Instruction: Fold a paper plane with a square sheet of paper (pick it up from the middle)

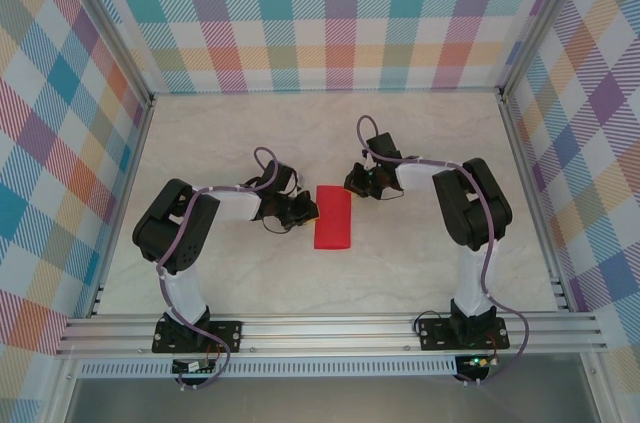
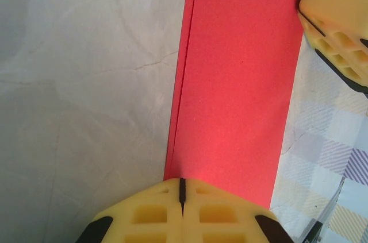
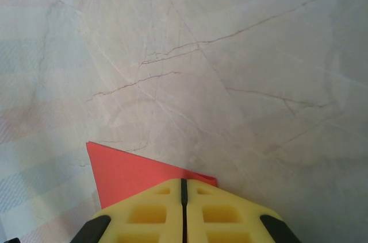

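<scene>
Paper (image 2: 236,82) folded double; left hand (image 2: 181,188), right hand (image 3: 184,188) closed.

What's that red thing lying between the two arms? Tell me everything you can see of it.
It is a thin sheet of bright red paper, plain, matte and unmarked. It looks folded in half into a rectangle: along one long side two edges run slightly offset, one layer on the other. It lies flat on the pale marble-patterned table, midway between the arms. The left arm's shut yellow fingers rest at one edge, and the right arm's shut yellow fingers cover a corner.
</scene>
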